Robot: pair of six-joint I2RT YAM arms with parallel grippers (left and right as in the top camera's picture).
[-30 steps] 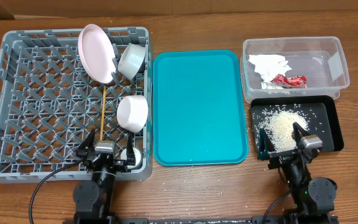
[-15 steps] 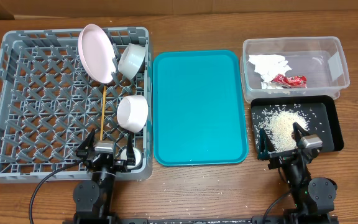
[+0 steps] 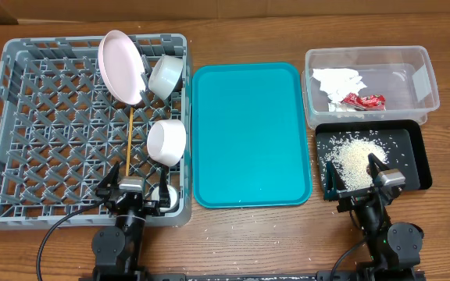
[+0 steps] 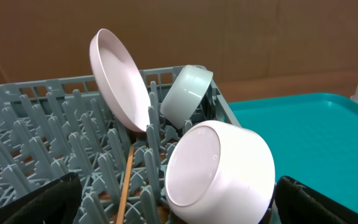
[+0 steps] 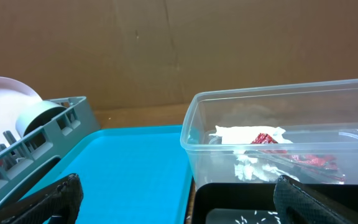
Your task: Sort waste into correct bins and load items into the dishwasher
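Since the chopstick [image 3: 130,139] lies in the dish rack [image 3: 22,117] just up-frame of the left gripper [image 3: 133,190], long axis running top-to-bottom, left arm's way nearer. Left and right gripper [image 3: 351,176] both spread wide, empty.

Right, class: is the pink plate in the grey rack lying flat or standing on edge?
Standing on edge, tilted. In the left wrist view the pink plate rises above the grey rack, lower rim down among its pegs.

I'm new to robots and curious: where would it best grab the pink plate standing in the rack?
Likely the plate's top rim, from above. It stands on edge, tilted, in the grey rack, so that thin rim is free, while a pale bowl crowds one side.
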